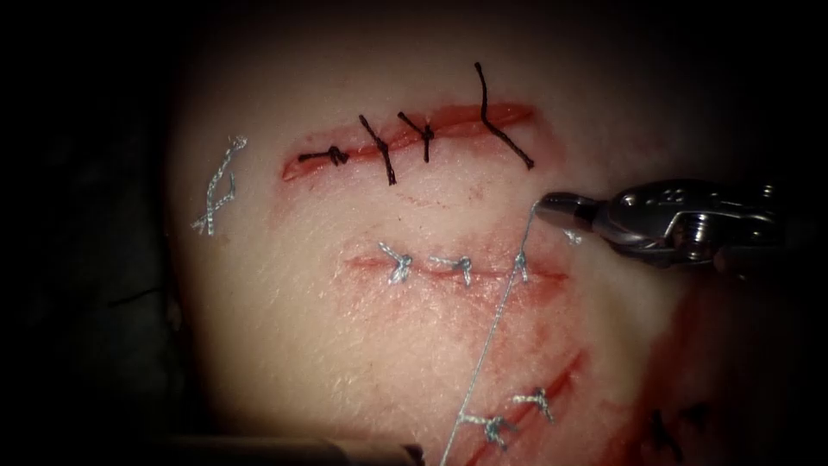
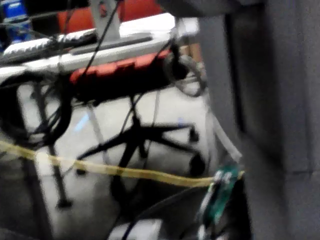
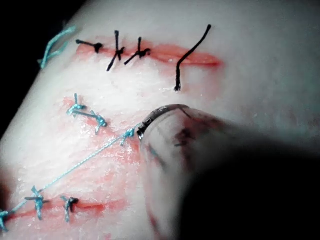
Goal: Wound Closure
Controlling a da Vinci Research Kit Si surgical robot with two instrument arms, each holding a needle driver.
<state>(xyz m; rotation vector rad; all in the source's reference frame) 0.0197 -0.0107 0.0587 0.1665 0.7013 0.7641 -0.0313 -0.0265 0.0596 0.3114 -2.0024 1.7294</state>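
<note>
1. thread [image 1: 492,341]: pale blue, runs taut from the near edge up across the middle cut [image 1: 457,269] to the right hand [image 1: 545,204].
2. right hand: clamped together on the thread's end, just right of the middle cut; the needle's place i cannot tell.
3. handling: keep the pull gentle, lest the stitch tear the tissue [image 1: 345,345].
4. far cut [image 1: 405,138]: black stitches.
5. room, left wrist view: office chair [image 2: 140,135], floor.
</note>
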